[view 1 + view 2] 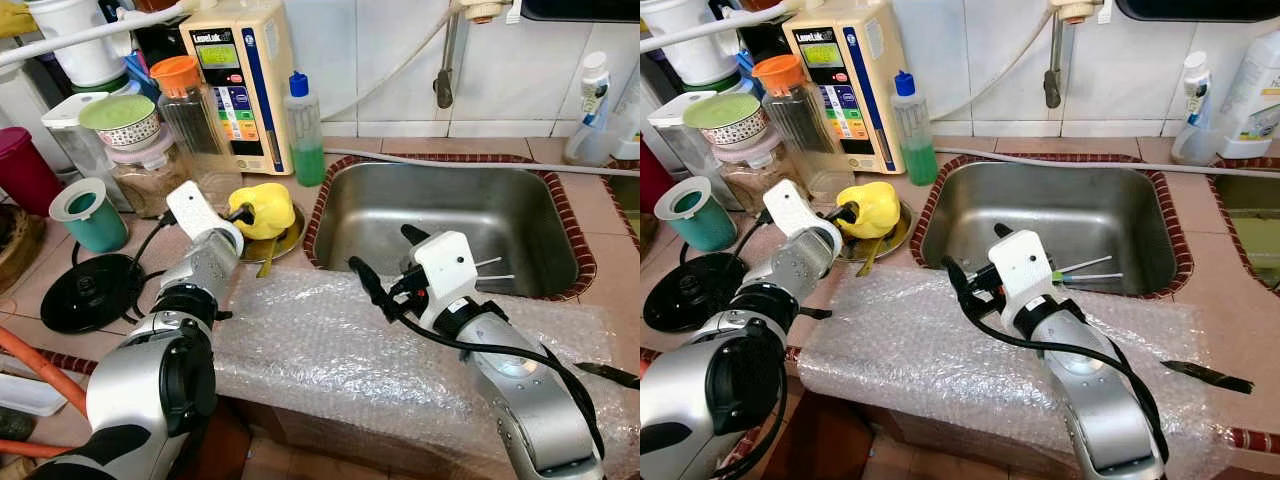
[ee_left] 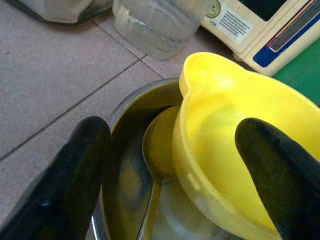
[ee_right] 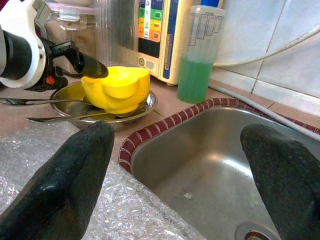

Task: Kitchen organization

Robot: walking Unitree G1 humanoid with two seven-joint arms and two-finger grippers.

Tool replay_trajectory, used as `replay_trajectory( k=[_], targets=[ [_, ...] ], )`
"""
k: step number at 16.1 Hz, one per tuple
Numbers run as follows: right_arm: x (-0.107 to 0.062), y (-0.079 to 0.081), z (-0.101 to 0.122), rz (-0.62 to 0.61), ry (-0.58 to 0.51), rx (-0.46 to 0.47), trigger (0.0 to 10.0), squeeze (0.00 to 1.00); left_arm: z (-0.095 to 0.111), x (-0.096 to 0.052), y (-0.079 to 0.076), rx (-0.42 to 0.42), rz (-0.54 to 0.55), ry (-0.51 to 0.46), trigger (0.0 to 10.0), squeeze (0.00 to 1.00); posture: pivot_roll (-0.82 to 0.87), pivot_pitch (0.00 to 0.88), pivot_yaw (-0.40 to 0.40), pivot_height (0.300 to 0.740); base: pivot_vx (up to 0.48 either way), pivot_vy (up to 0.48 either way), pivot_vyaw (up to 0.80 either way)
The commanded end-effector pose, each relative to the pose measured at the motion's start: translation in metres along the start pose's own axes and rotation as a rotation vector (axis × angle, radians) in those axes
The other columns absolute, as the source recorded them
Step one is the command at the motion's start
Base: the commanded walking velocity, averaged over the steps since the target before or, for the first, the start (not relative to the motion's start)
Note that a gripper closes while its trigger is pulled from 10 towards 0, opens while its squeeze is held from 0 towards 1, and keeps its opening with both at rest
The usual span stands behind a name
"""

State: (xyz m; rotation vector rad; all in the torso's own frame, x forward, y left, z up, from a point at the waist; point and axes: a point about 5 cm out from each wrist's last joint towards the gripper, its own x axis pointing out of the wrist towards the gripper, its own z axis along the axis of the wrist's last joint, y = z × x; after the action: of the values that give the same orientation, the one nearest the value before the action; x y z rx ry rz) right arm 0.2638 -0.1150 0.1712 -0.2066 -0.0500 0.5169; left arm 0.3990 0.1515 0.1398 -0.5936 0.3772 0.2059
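Beside the sink, on the tiled surface, a yellow funnel-like cup sits in a shallow steel dish together with a spoon. The left claw is spread, one black finger over the dish's outer edge and the other reaching inside the yellow cup, so the cup's wall lies between them but is not yet pinched. The right claw is also spread and empty, hanging over the sink's near edge above the bubble wrap. The main risk, as I judge it, is the grip: the cup's wall is thin and smooth, and a closure that also catches the dish's rim could lift or tip the dish and send the spoon sliding out. A clear jar and a green soap bottle stand close behind, so a careless lift or swing could knock either over. The right arm's cable runs along the arm above the wrap and might drag it.
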Motion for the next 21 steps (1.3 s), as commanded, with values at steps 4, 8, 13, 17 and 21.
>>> replay_trajectory(
  k=[4,8,13,17,21],
  targets=[
    [-0.002,0.003,0.006,0.001,-0.027,-0.012,10.0,0.0,-0.005,0.0,-0.005,0.0,-0.032,0.066,10.0,0.0,-0.18,0.0,0.19,0.74,0.0,0.0,0.0],
    [-0.002,0.002,0.005,-0.018,-0.027,-0.013,10.0,0.0,0.002,0.0,-0.007,0.118,-0.022,0.039,6.8,0.0,-0.19,0.0,0.198,0.74,0.0,0.0,0.0],
    [-0.003,0.002,0.004,-0.021,-0.023,-0.012,10.0,0.0,0.021,0.0,0.008,0.197,0.056,-0.042,10.0,0.0,-0.17,0.0,0.194,0.74,0.0,0.0,0.0],
    [-0.002,0.0,0.003,-0.015,-0.019,-0.015,10.0,0.0,0.028,-0.001,0.002,0.147,0.02,-0.078,10.0,0.0,-0.17,0.0,0.19,0.74,0.0,0.0,0.0],
    [-0.001,0.0,0.004,-0.016,-0.022,-0.017,10.0,0.0,0.015,-0.002,-0.019,0.132,-0.049,-0.035,10.0,0.0,-0.17,0.0,0.189,0.74,0.0,0.0,0.0]
  ],
)
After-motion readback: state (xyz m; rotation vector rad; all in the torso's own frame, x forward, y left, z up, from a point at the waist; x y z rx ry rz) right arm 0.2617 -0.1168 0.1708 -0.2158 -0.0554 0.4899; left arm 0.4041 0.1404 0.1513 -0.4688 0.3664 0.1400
